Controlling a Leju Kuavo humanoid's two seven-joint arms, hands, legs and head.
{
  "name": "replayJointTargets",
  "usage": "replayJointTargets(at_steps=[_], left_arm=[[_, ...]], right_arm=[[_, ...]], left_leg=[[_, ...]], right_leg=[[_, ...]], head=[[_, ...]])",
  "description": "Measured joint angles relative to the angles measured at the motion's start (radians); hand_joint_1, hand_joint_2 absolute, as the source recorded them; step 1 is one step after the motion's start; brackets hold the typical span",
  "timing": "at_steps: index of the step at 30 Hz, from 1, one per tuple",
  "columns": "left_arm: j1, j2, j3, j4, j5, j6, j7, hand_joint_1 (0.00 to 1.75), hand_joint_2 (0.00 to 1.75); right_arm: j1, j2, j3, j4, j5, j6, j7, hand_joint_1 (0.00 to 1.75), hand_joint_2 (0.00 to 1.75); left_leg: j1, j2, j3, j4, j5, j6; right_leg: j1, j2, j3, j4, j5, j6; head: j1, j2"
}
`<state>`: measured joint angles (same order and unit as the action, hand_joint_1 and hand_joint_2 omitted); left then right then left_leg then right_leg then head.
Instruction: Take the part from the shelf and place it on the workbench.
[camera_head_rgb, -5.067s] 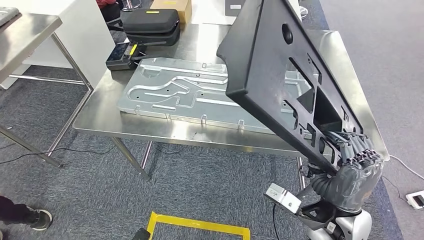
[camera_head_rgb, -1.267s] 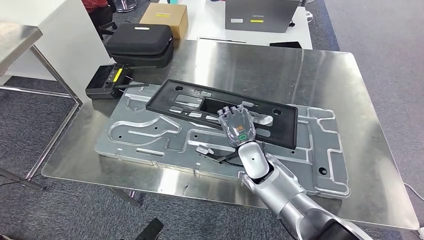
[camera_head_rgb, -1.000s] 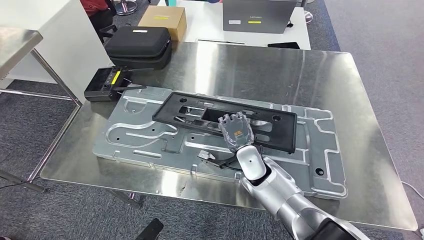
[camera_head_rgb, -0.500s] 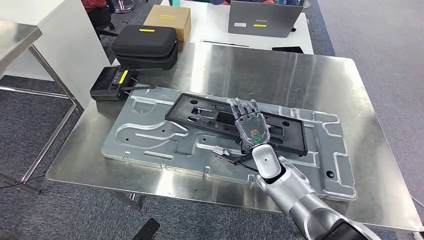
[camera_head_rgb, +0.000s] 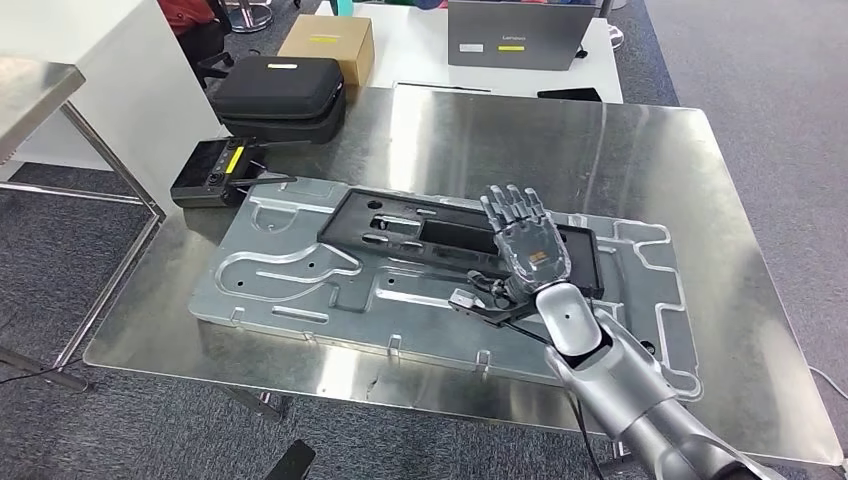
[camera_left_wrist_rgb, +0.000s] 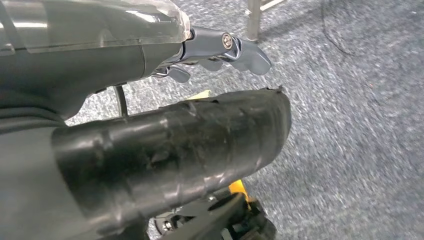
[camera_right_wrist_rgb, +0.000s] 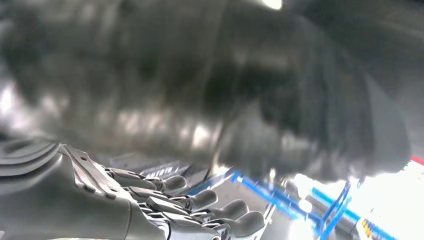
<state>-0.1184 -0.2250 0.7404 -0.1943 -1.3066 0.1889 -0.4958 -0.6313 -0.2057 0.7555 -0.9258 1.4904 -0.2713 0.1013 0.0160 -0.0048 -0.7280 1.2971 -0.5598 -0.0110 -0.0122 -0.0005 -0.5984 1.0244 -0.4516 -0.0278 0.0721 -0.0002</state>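
So the black plastic part (camera_head_rgb: 460, 235) is down flat on the big stamped metal plate (camera_head_rgb: 300, 280), which sits on the steel workbench (camera_head_rgb: 600, 140). Compared to five seconds back, when the right hand had it tilted up in the air over the table edge, that's a big change. Half a second ago the hand was resting right on the part; now it's lifted off.

The right hand (camera_head_rgb: 525, 238) hovers above the right end of the part, palm down, fingers (camera_head_rgb: 510, 205) spread and straight, holding nothing. Doesn't look like it's touching the part at all. The wrist cam is blurry, but you can make out the fingers (camera_right_wrist_rgb: 200, 200) extended there too.

The left hand (camera_left_wrist_rgb: 220, 50) hangs over grey carpet, fingers loosely curled with nothing in them as far as I can see, but honestly can't tell if it counts as closed.

Other stuff: a black handheld controller (camera_head_rgb: 215, 172) near the plate's left corner, a black zip case (camera_head_rgb: 282, 85) behind it, a cardboard box (camera_head_rgb: 325, 35) and a laptop (camera_head_rgb: 515, 30) further back.
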Motion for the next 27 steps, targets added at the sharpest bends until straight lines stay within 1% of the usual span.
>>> replayJointTargets(at_steps=[1, 2, 3, 4, 5, 6, 8, 9, 10, 11, 12, 13, 14, 15, 16, 17, 18, 19, 20, 22, 23, 24, 25, 26, 27], left_arm=[[0.003, 0.002, 0.000, 0.000, 0.006, 0.009, -0.001, 0.00, 0.00], [0.006, 0.004, 0.000, 0.000, 0.012, 0.021, -0.002, 0.00, 0.00], [0.008, 0.006, 0.001, 0.000, 0.016, 0.034, -0.002, 0.00, 0.00], [0.009, 0.007, 0.003, 0.000, 0.021, 0.045, -0.002, 0.00, 0.00], [0.012, 0.009, 0.005, 0.000, 0.025, 0.053, -0.003, 0.00, 0.00], [0.015, 0.010, 0.007, 0.000, 0.028, 0.057, -0.003, 0.00, 0.00], [0.022, 0.012, 0.010, 0.000, 0.036, 0.060, -0.005, 0.00, 0.00], [0.023, 0.013, 0.010, 0.000, 0.040, 0.060, -0.006, 0.00, 0.00], [0.023, 0.013, 0.011, 0.000, 0.044, 0.060, -0.008, 0.00, 0.00], [0.023, 0.013, 0.013, 0.000, 0.049, 0.060, -0.010, 0.00, 0.00], [0.024, 0.014, 0.015, 0.000, 0.055, 0.061, -0.013, 0.00, 0.00], [0.027, 0.015, 0.018, 0.000, 0.061, 0.061, -0.015, 0.00, 0.00], [0.031, 0.016, 0.022, 0.000, 0.066, 0.063, -0.017, 0.00, 0.00], [0.035, 0.017, 0.026, 0.000, 0.069, 0.065, -0.018, 0.00, 0.00], [0.039, 0.019, 0.029, 0.000, 0.072, 0.067, -0.018, 0.00, 0.00], [0.041, 0.019, 0.032, 0.000, 0.073, 0.071, -0.017, 0.00, 0.00], [0.042, 0.019, 0.034, 0.000, 0.073, 0.076, -0.015, 0.00, 0.00], [0.041, 0.019, 0.034, 0.000, 0.073, 0.081, -0.013, 0.00, 0.00], [0.041, 0.019, 0.035, 0.000, 0.072, 0.088, -0.010, 0.00, 0.00], [0.040, 0.019, 0.035, 0.000, 0.069, 0.103, -0.005, 0.00, 0.00], [0.040, 0.018, 0.035, 0.000, 0.068, 0.111, -0.003, 0.00, 0.00], [0.040, 0.018, 0.035, 0.000, 0.067, 0.119, 0.000, 0.00, 0.00], [0.040, 0.018, 0.035, 0.000, 0.066, 0.127, 0.002, 0.00, 0.00], [0.040, 0.018, 0.035, 0.000, 0.065, 0.135, 0.005, 0.00, 0.00], [0.041, 0.018, 0.035, 0.000, 0.063, 0.142, 0.007, 0.00, 0.00]], right_arm=[[0.016, -0.032, -0.007, -0.046, -0.025, 0.020, -0.008, 0.00, 0.00], [0.033, -0.066, -0.016, -0.096, -0.053, 0.038, -0.016, 0.00, 0.00], [0.052, -0.102, -0.028, -0.147, -0.081, 0.051, -0.021, 0.00, 0.00], [0.075, -0.140, -0.040, -0.201, -0.107, 0.060, -0.023, 0.00, 0.00], [0.100, -0.177, -0.053, -0.252, -0.129, 0.067, -0.025, 0.00, 0.00], [0.126, -0.213, -0.066, -0.302, -0.147, 0.072, -0.026, 0.00, 0.00], [0.178, -0.275, -0.090, -0.393, -0.178, 0.079, -0.028, 0.00, 0.00], [0.204, -0.305, -0.104, -0.435, -0.195, 0.084, -0.030, 0.00, 0.00], [0.233, -0.333, -0.119, -0.475, -0.214, 0.088, -0.030, 0.00, 0.00], [0.268, -0.366, -0.139, -0.520, -0.237, 0.091, -0.029, 0.00, 0.00], [0.310, -0.399, -0.163, -0.567, -0.260, 0.092, -0.027, 0.00, 0.00], [0.359, -0.432, -0.191, -0.618, -0.283, 0.090, -0.025, 0.00, 0.00], [0.414, -0.462, -0.223, -0.672, -0.303, 0.082, -0.026, 0.00, 0.00], [0.469, -0.482, -0.257, -0.722, -0.316, 0.066, -0.032, 0.00, 0.00], [0.524, -0.491, -0.295, -0.770, -0.318, 0.036, -0.044, 0.00, 0.00], [0.575, -0.488, -0.336, -0.813, -0.309, -0.015, -0.063, 0.00, 0.00], [0.619, -0.473, -0.373, -0.850, -0.291, -0.083, -0.083, 0.00, 0.00], [0.656, -0.444, -0.405, -0.881, -0.270, -0.165, -0.104, 0.00, 0.00], [0.686, -0.408, -0.426, -0.905, -0.256, -0.245, -0.125, 0.00, 0.00], [0.734, -0.320, -0.449, -0.942, -0.265, -0.362, -0.171, 0.00, 0.00], [0.753, -0.277, -0.456, -0.959, -0.288, -0.391, -0.200, 0.00, 0.00], [0.769, -0.234, -0.466, -0.975, -0.322, -0.408, -0.233, 0.00, 0.00], [0.781, -0.192, -0.477, -0.990, -0.364, -0.416, -0.272, 0.00, 0.00], [0.793, -0.148, -0.490, -1.003, -0.417, -0.420, -0.317, 0.00, 0.00], [0.805, -0.105, -0.503, -1.014, -0.471, -0.421, -0.364, 0.00, 0.00]], left_leg=[[0.002, 0.000, 0.020, -0.043, 0.032, 0.000], [0.003, 0.000, 0.052, -0.112, 0.069, 0.002], [0.003, -0.001, 0.085, -0.178, 0.094, 0.004], [0.002, -0.002, 0.109, -0.226, 0.108, 0.008], [0.000, -0.003, 0.121, -0.252, 0.110, 0.012], [-0.002, -0.004, 0.124, -0.257, 0.104, 0.017], [-0.002, -0.003, 0.127, -0.264, 0.105, 0.030], [-0.002, -0.003, 0.129, -0.268, 0.107, 0.038], [0.000, -0.002, 0.131, -0.272, 0.109, 0.046], [0.000, -0.002, 0.133, -0.274, 0.109, 0.052], [0.000, -0.003, 0.133, -0.274, 0.108, 0.057], [-0.001, -0.005, 0.133, -0.273, 0.107, 0.060], [-0.002, -0.007, 0.134, -0.273, 0.106, 0.061], [-0.002, -0.008, 0.136, -0.273, 0.104, 0.061], [-0.002, -0.009, 0.139, -0.273, 0.101, 0.060], [-0.003, -0.009, 0.143, -0.272, 0.098, 0.057], [-0.003, -0.009, 0.146, -0.272, 0.095, 0.054], [-0.005, -0.008, 0.149, -0.271, 0.092, 0.049], [-0.006, -0.007, 0.151, -0.270, 0.090, 0.044], [-0.007, -0.006, 0.154, -0.272, 0.089, 0.034], [-0.007, -0.005, 0.155, -0.272, 0.086, 0.029], [-0.007, -0.005, 0.153, -0.262, 0.076, 0.023], [-0.007, -0.004, 0.143, -0.236, 0.056, 0.018], [-0.006, -0.003, 0.125, -0.191, 0.026, 0.013], [-0.005, -0.002, 0.100, -0.130, -0.009, 0.009]], right_leg=[[0.000, 0.000, 0.002, 0.002, -0.003, 0.003], [-0.001, 0.001, 0.004, 0.004, -0.007, 0.007], [0.001, 0.001, 0.005, 0.007, -0.011, 0.012], [0.002, 0.000, 0.005, 0.010, -0.014, 0.017], [0.005, 0.000, 0.004, 0.011, -0.016, 0.022], [0.006, -0.001, 0.003, 0.011, -0.016, 0.027], [0.003, -0.001, 0.004, 0.011, -0.019, 0.039], [0.000, 0.000, 0.001, 0.023, -0.029, 0.043], [-0.001, 0.000, -0.012, 0.052, -0.049, 0.048], [-0.003, 0.001, -0.035, 0.104, -0.080, 0.052], [-0.003, 0.001, -0.065, 0.170, -0.114, 0.055], [-0.003, 0.001, -0.098, 0.237, -0.141, 0.057], [-0.003, 0.001, -0.121, 0.282, -0.153, 0.058], [-0.003, 0.001, -0.128, 0.290, -0.145, 0.058], [-0.003, 0.001, -0.113, 0.256, -0.116, 0.057], [-0.003, 0.001, -0.080, 0.187, -0.077, 0.054], [-0.002, 0.000, -0.044, 0.114, -0.048, 0.051], [0.001, 0.001, -0.014, 0.055, -0.027, 0.047], [0.004, 0.002, 0.003, 0.021, -0.019, 0.043], [0.008, 0.003, 0.008, 0.011, -0.019, 0.035], [0.006, 0.003, 0.009, 0.010, -0.019, 0.030], [0.003, 0.003, 0.010, 0.009, -0.018, 0.023], [0.001, 0.002, 0.010, 0.007, -0.016, 0.015], [-0.001, 0.001, 0.011, 0.006, -0.015, 0.008], [0.000, 0.000, 0.010, 0.006, -0.014, 0.004]], head=[[0.000, 0.000], [0.000, 0.000], [0.000, 0.000], [0.000, 0.000], [0.001, 0.000], [0.001, 0.000], [0.001, 0.000], [0.001, 0.000], [0.001, 0.000], [0.001, 0.000], [0.001, 0.000], [0.002, 0.000], [0.002, 0.000], [0.002, 0.000], [0.002, 0.000], [0.002, 0.000], [0.002, 0.000], [0.001, 0.000], [0.001, 0.000], [0.001, 0.000], [0.001, 0.000], [0.001, 0.000], [0.000, 0.000], [0.000, 0.000], [-0.001, 0.000]])
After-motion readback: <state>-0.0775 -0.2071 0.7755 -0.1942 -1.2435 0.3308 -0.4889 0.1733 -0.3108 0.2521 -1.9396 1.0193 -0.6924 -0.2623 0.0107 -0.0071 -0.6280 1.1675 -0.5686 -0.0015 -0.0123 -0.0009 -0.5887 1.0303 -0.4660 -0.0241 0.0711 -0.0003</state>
